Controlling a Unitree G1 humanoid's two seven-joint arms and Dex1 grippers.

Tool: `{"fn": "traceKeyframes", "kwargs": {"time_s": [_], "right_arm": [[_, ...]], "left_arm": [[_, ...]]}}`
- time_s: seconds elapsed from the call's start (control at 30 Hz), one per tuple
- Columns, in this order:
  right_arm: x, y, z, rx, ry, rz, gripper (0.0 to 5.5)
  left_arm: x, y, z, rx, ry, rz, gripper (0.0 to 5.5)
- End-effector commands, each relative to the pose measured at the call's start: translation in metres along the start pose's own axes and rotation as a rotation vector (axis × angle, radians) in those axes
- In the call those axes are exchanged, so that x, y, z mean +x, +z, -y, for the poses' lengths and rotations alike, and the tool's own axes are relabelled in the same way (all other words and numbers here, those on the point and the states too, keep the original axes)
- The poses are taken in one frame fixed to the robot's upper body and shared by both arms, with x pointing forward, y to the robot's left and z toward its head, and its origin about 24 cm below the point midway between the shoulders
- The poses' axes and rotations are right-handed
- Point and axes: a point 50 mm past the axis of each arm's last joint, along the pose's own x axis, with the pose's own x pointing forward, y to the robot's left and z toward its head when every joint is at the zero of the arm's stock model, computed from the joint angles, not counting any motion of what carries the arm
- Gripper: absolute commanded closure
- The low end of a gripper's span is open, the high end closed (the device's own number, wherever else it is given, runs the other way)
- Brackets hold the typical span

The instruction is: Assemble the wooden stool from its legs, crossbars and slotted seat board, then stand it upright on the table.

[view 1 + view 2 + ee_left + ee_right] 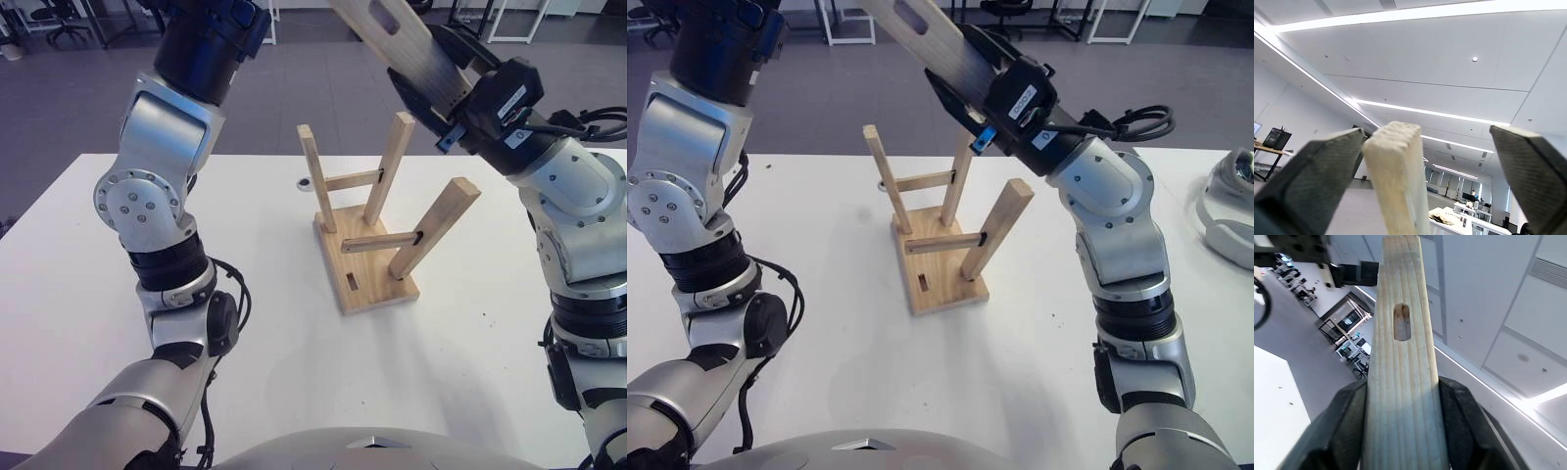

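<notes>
The slotted seat board (380,290) lay flat on the white table (78,294), a little right of centre and toward the far side, with the stool built upside down on it. Three legs stood up from the board: the left leg (316,176) at its far left corner, the middle leg (389,168) leaning toward the far right, and the right leg (436,227) tilted out to the right. An upper crossbar (353,180) joined the left and middle legs, and a lower crossbar (377,243) ran from near the left leg's foot into the right leg. One slot (351,281) at the board's near left was unfilled.

A fourth leg (1403,357), with an oval mortise in its face, was held in the air beyond and above the stool. The right gripper (1403,404) was pinching it, a dark pad pressed against each side.

The left gripper (1427,142) was raised high on the left with its fingers spread wide. The end of a wooden piece sat between them, close to one pad and well clear of the other.

A pale rounded device (1229,206) rested at the table's far right edge.
</notes>
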Motion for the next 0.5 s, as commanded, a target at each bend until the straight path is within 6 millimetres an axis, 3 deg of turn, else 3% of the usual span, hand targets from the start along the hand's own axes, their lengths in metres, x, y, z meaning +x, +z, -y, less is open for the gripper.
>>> {"fn": "traceKeyframes", "kwargs": {"time_s": [0.03, 0.5], "right_arm": [[0.004, 0.004, -0.003, 0.006, 0.035, 0.039, 3.42], [0.008, 0.013, -0.011, 0.061, 0.05, 0.079, 3.42]], "left_arm": [[-0.003, -0.002, 0.0, -0.014, 0.007, -0.021, 1.55], [-0.004, -0.018, -0.001, 0.044, -0.004, -0.098, 3.88]]}}
